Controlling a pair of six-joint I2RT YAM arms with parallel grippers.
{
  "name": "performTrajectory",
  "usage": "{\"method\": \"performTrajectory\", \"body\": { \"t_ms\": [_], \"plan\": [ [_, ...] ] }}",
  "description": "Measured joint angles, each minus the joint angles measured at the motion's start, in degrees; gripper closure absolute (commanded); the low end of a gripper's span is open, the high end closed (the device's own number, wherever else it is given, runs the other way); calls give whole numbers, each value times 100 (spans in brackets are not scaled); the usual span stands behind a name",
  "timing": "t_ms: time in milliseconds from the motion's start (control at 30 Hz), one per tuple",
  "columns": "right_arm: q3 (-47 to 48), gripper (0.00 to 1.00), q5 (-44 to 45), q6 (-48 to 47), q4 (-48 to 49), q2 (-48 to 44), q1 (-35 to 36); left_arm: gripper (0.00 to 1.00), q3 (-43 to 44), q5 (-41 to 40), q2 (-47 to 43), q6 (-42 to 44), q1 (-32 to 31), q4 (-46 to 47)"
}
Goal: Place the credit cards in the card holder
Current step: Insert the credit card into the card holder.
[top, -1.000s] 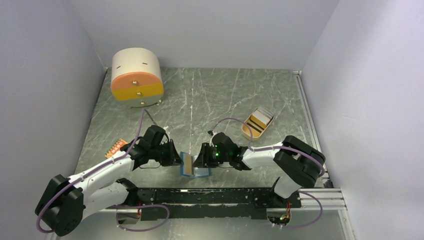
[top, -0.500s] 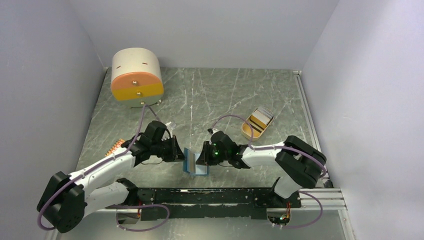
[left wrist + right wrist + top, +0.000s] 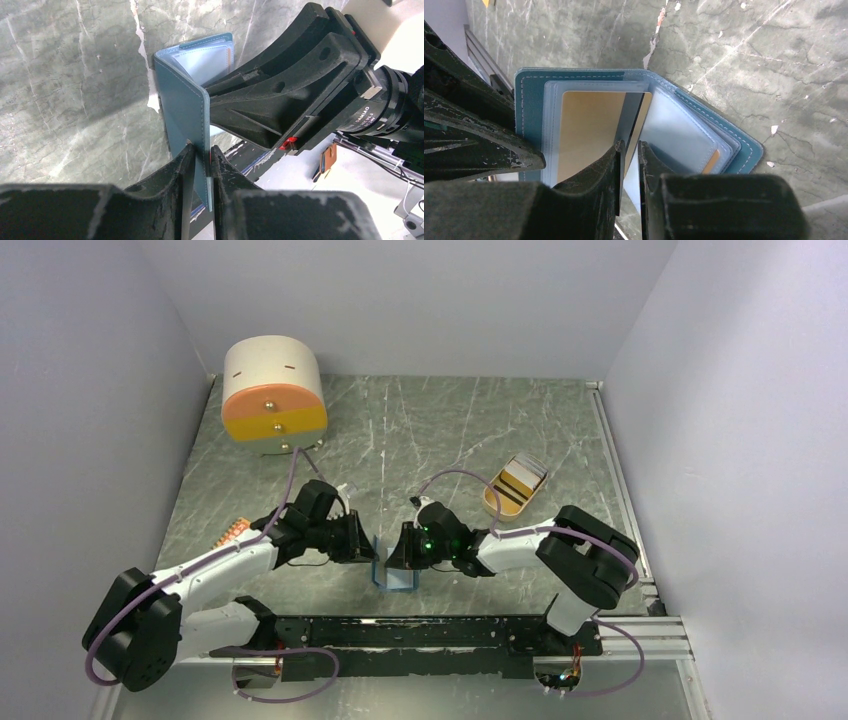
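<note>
Mid-insert, judging by the layout. Pinching the outer cover of the card holder [image 3: 182, 107] with left gripper [image 3: 199, 150], clenched on the flap's edge and propping it near upright off the table [image 3: 450, 430], at the near edge between both wrists. Holding no card with right gripper [image 3: 629, 147], fingertips slightly apart at the gold card already in among the clear sleeves [image 3: 679, 130]. Already showing a gold card [image 3: 586, 127] behind the front sleeve and an orange corner [image 3: 710, 161] in a deeper one.

For a clean step:
- Hold the cover firm without pulling, to stop the book folding shut.
- Push the card straight along the pocket.
- Ease off at any buckling of the plastic.
- Release the cover only once the card is seated.

Left to fetch, apparently: more cards in the tan tray [image 3: 513, 485], plus an orange card [image 3: 232, 532] on the table at far left.
</note>
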Motion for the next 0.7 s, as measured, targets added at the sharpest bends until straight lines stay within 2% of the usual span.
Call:
{"method": "performTrajectory", "body": {
  "t_ms": [100,233,267,433,567,700],
  "plan": [
    [0,80,9,-2,-4,-2,0,76,0,-35,26,20,0,-4],
    [0,79,20,-2,0,-4,0,90,2,-42,149,44,0,0],
    [-2,79,24,-2,2,-4,0,91,2,-42,157,48,0,4],
    [-33,77,61,2,48,-4,0,91,-46,44,160,59,0,186],
    [-74,77,63,15,133,-4,0,85,-195,219,136,31,0,520],
    [-90,77,66,17,160,-4,0,86,-289,302,101,9,0,717]
  ]
}}
